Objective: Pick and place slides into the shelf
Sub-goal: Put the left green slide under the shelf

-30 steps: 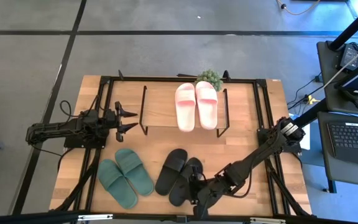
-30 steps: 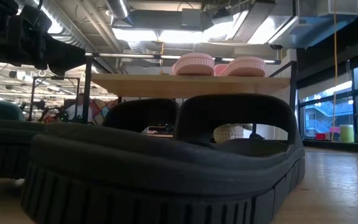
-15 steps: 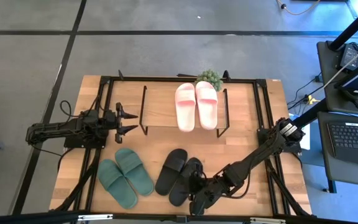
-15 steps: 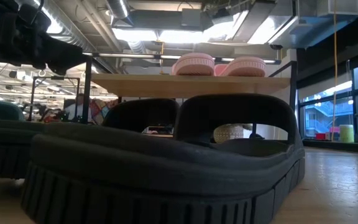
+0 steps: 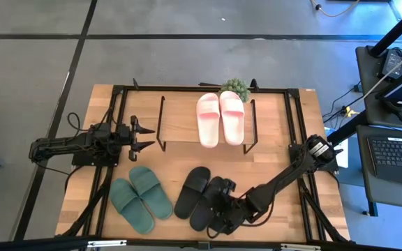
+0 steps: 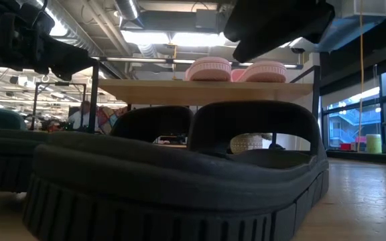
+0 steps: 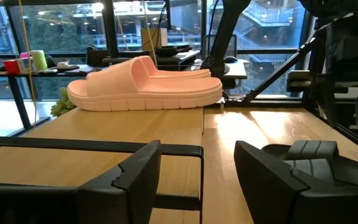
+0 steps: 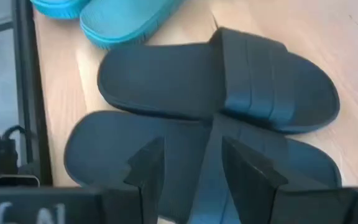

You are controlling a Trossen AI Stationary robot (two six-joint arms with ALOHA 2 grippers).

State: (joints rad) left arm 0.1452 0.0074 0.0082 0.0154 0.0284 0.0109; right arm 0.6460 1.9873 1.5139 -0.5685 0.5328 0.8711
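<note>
The right hand (image 5: 218, 211) hovers low over the black slides (image 5: 199, 196) at the lower centre of the high view. In its wrist view its two fingers (image 8: 146, 169) stand spread with a gap between them, straddling the strap edge of the nearer black slide and pinching nothing yet.

The pink slides (image 5: 220, 117) already sit on the shelf (image 5: 180, 118) in the upper centre, toward its right end. The green slides (image 5: 141, 197) lie on the bench (image 5: 278, 157) at lower left, just beside the black pair.

The left hand (image 5: 144, 135) waits at the left end of the shelf, its fingers spread and empty.

The two black slides lie side by side, their edges touching. If the right hand closes where the soles meet, it could likely catch both, or drag the second one along and drop it on the way.

A bite on the strap's thin edge alone may slip, since the rubber bends.

The shelf's free board is on the left, near the waiting left hand, so a carry there risks the arms crowding each other.
</note>
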